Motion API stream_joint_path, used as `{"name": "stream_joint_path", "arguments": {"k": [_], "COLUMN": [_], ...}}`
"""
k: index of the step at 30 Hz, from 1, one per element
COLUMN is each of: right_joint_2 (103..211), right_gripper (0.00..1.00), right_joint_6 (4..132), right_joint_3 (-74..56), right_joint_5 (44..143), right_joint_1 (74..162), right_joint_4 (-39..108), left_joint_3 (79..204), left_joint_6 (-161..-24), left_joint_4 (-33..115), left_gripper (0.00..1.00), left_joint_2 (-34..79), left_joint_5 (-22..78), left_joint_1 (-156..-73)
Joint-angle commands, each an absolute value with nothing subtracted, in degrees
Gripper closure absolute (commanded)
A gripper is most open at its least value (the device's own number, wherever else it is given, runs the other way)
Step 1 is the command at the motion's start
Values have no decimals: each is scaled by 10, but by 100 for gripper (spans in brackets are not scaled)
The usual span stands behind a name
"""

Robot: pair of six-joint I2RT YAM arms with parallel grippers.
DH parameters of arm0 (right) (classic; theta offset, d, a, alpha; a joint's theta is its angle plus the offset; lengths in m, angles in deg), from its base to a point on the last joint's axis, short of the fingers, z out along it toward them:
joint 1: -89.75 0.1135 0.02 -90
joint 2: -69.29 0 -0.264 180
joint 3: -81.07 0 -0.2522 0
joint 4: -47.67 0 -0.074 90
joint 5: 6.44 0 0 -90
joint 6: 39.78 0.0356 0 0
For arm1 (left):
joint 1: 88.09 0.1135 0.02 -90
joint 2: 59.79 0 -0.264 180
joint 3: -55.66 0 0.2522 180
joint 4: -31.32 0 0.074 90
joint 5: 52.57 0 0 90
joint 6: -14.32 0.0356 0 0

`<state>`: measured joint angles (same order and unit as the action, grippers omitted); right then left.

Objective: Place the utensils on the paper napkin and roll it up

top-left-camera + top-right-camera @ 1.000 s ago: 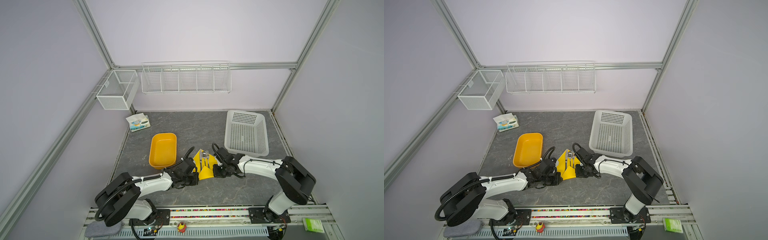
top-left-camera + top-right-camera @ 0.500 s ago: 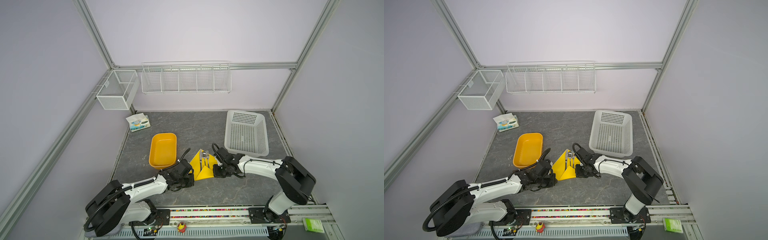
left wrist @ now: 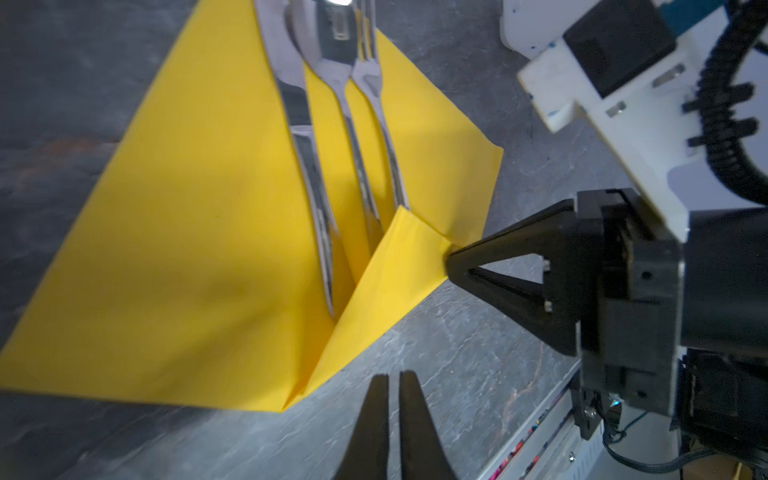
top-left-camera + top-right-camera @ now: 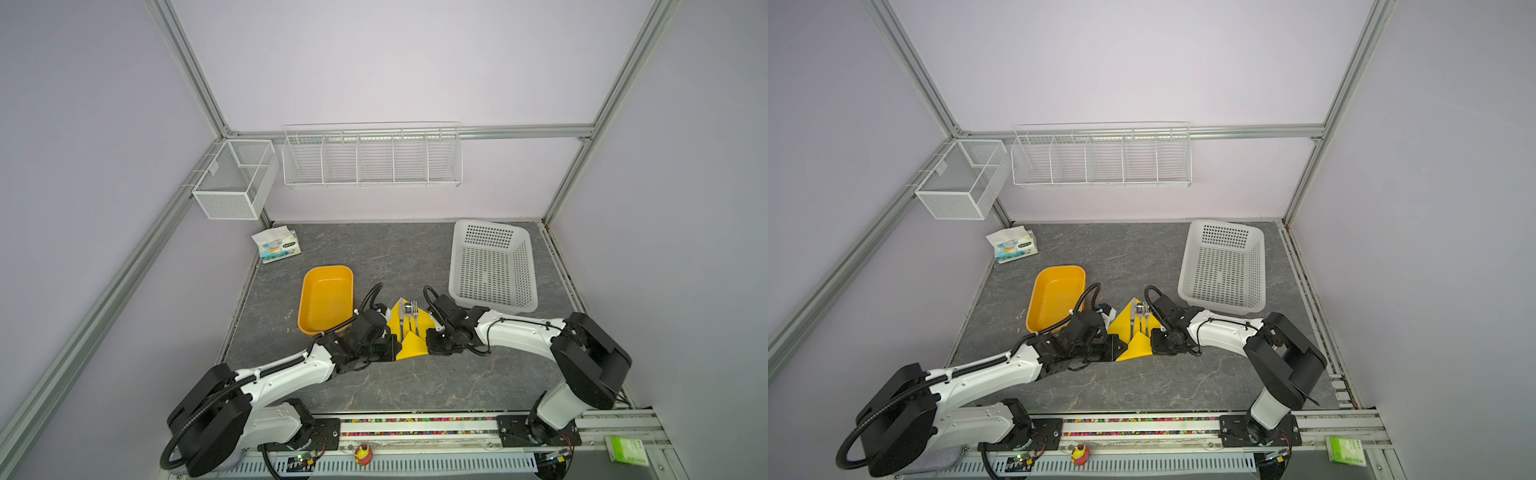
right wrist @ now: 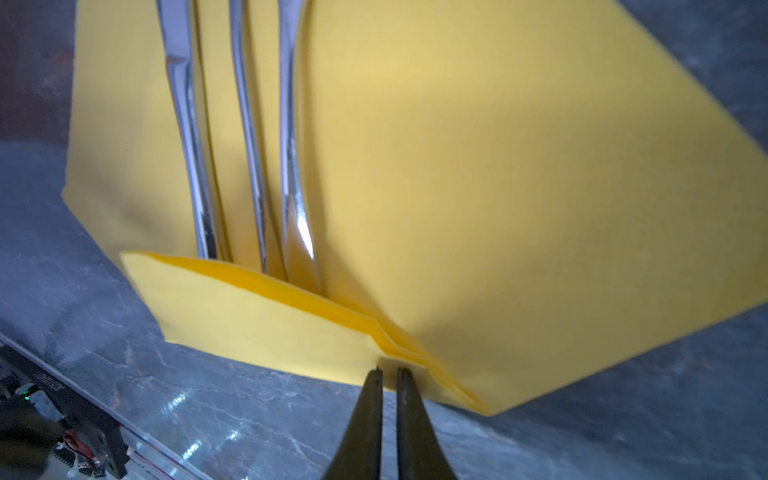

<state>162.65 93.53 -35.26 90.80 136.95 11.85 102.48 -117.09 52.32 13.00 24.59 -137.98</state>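
Right wrist view gives the closest look at the paper napkin (image 3: 187,249). It lies on the grey desk (image 3: 436,374) with one corner folded up over the handle ends of three silver utensils (image 3: 330,50): a knife (image 3: 309,166), a spoon (image 4: 407,308) and a fork (image 3: 368,79), side by side and parallel. That picture's edge cuts off their working ends, which only the top views show whole, and the fold hides the handle tips. The left end effector (image 3: 392,380) has its fingers almost together, holding nothing, over bare desk just beside the napkin's creased corner; in both top views those tips are lost against the black wrist. The right end effector (image 3: 451,259) meets the edge of the fold with its fingers drawn narrow. In the right wrist view the paper seems to run between the tips, so it looks pinched, though blur makes this hard to confirm. Only the top views take in the surroundings: an orange-yellow tray (image 4: 326,291) beside the left arm, a white perforated basket (image 4: 492,270) behind the right arm, a tissue pack (image 4: 276,246) in the far corner and wire racks (image 4: 372,160) on the wall. The pack's label and the print on a green card (image 4: 627,449) by the front rail are too small to read.
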Motion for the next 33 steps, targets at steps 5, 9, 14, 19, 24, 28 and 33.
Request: {"name": "stream_joint_path", "arguments": {"k": [5, 9, 14, 19, 24, 28, 33], "right_joint_2": [1625, 1627, 1630, 1627, 1625, 1624, 1619], "right_gripper": [87, 87, 87, 87, 87, 87, 87], "right_joint_6": [941, 942, 945, 945, 947, 949, 948], "right_joint_3": [-331, -331, -334, -333, -335, -337, -339], "right_joint_5": [899, 898, 896, 895, 893, 892, 890], "right_joint_1": [1376, 1377, 1378, 1379, 1379, 1379, 1379], "right_joint_4": [104, 104, 104, 103, 101, 102, 100], "left_joint_3": [1096, 1101, 1112, 1114, 1118, 1122, 1122], "left_joint_6": [-1137, -1142, -1143, -1142, -1144, -1137, -1143], "left_joint_4": [487, 467, 484, 475, 456, 455, 464], "left_gripper": [91, 91, 92, 92, 91, 91, 93], "left_joint_2": [251, 279, 315, 326, 334, 346, 355], "left_joint_5": [165, 154, 173, 173, 154, 151, 168], "left_joint_1": [-1392, -1392, -1393, -1393, -1393, -1394, -1394]}}
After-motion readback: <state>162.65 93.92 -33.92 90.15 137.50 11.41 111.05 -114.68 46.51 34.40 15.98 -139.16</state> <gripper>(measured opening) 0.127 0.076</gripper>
